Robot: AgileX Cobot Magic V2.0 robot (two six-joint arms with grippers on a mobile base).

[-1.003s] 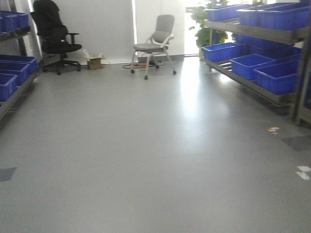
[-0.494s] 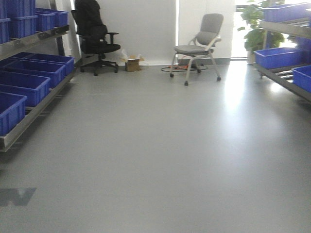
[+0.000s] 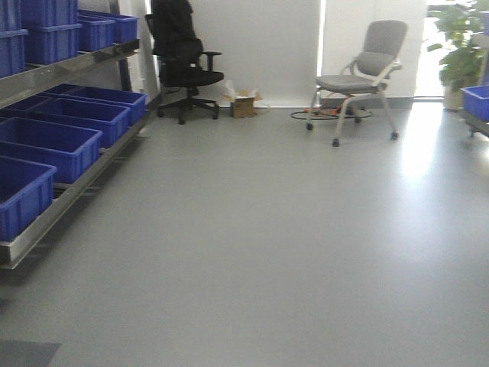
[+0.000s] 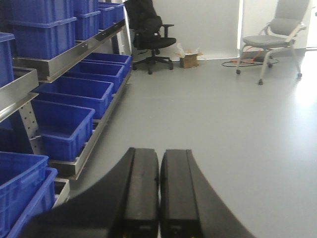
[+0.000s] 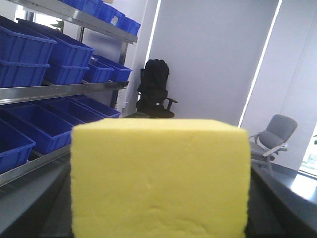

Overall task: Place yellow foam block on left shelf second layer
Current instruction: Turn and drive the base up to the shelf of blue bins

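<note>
1. Presently in hand: the yellow foam block (image 5: 158, 168) is clamped in the right gripper (image 5: 159, 203), with a dark finger (image 5: 280, 198) showing at either side. The block fills the near view from the right wrist. It is grasped and carried, and is not on any shelf.
2. The left gripper (image 4: 159, 193) has its fingers pressed flat together with nothing between them. It is idle, low beside the front edge of the left shelf.
3. The left shelf (image 3: 76, 70) is a steel rack along the left edge of the floor, its front rails facing the aisle. Blue bins (image 3: 53, 141) stand in rows on every layer in view, touching or just beside one another. No bare spot on a layer shows, and which layer counts as second cannot be told.
4. Left to do, by judgement: close on the shelf, reach over a front rail, release. The task is roughly midway.
5. The floor (image 3: 267, 252) is bare grey from the shelf's front edge across the aisle, giving wide room to turn.
6. Along the far wall stand a black office chair (image 3: 187, 69), a cardboard box (image 3: 243, 103) and a grey chair (image 3: 363, 73). A plant (image 3: 458, 46) is at the far right corner. All are well apart from the near bins.
</note>
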